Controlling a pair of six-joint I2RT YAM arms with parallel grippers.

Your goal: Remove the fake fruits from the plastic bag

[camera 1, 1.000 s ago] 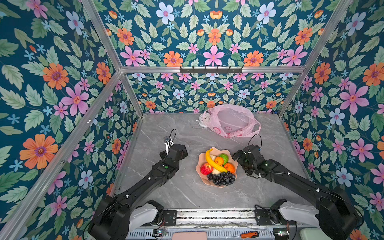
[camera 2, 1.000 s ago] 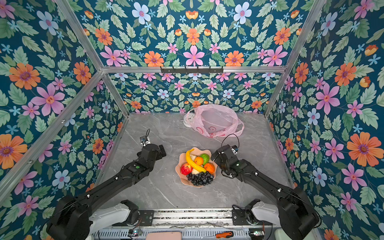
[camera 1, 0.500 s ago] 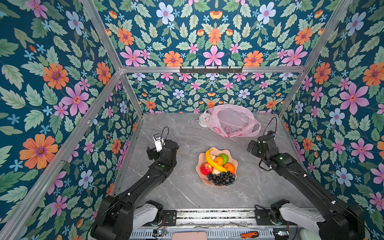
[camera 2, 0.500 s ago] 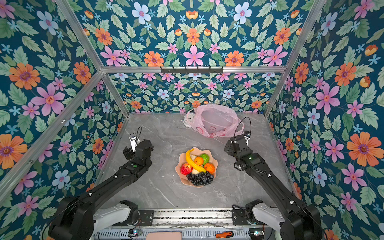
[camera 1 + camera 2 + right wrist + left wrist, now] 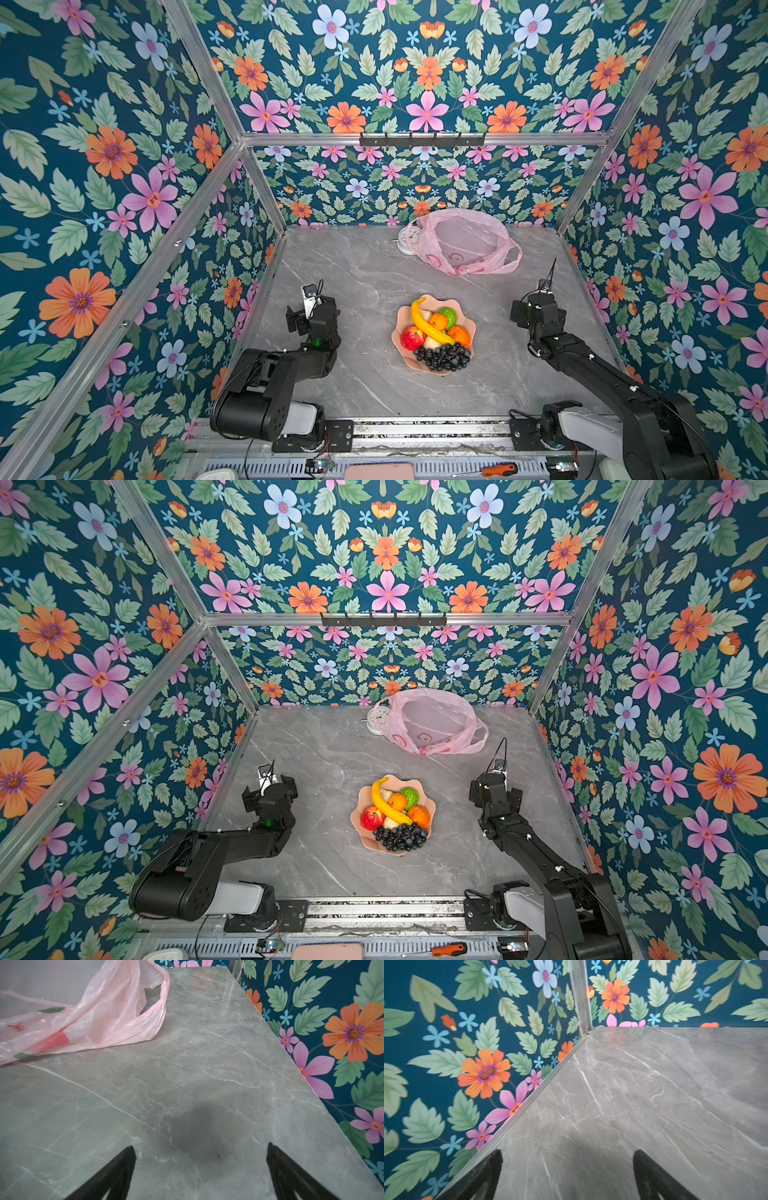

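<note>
The fake fruits [image 5: 428,326] [image 5: 388,806] lie heaped in a peach scalloped dish [image 5: 401,354] at the middle of the table: a yellow banana, a red apple [image 5: 411,337], two oranges, a green fruit and dark grapes [image 5: 444,356]. The pink plastic bag [image 5: 465,245] [image 5: 432,723] [image 5: 99,1014] lies slack at the back, handles loose. My left gripper [image 5: 313,311] [image 5: 568,1153] stands open over bare table near the left wall. Open too, my right gripper [image 5: 538,311] [image 5: 200,1147] is near the right wall, in front of the bag. Neither holds anything.
A white round clock [image 5: 409,241] sits against the bag's left side at the back. Flowered walls close the table on three sides. An orange-handled screwdriver [image 5: 498,469] lies on the front rail. A black hook rack [image 5: 422,139] hangs on the back bar.
Both arms have drawn away from the dish, the left toward the left wall and the right toward the right wall. Both grippers stayed open. The fruits and the bag have not moved.
</note>
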